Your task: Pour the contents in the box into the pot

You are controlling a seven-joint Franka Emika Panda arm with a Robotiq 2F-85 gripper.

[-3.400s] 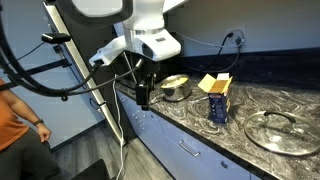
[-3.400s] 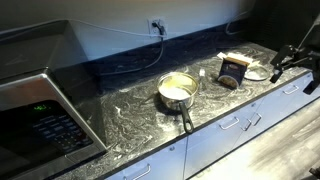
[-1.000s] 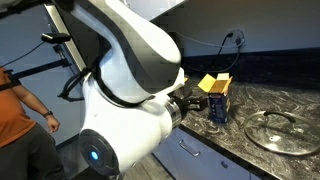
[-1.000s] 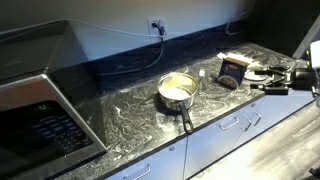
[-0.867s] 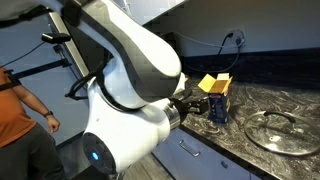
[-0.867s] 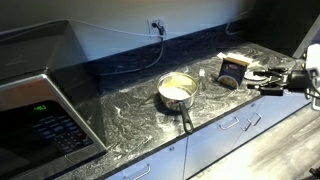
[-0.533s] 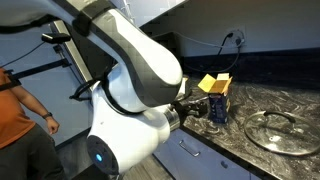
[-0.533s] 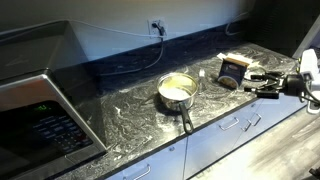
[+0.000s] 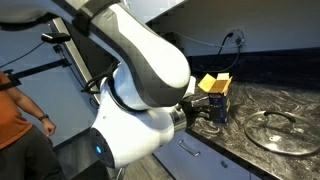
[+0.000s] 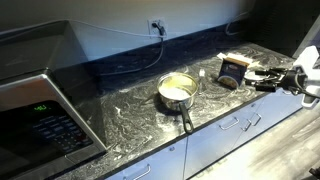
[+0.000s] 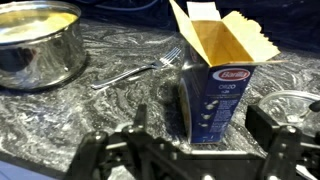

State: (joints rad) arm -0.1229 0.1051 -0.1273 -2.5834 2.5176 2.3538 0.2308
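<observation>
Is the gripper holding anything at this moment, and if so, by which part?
Nothing is held. The gripper is open and faces the box without gripping it; the box stands upright on the counter.

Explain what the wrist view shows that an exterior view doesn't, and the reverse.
Only the wrist view: the lettering on the box and the tines of the fork beside it. Only the exterior view: the microwave, the wall socket and the drawers under the counter. Both: the box, the pot and the open end effector near the box.
</observation>
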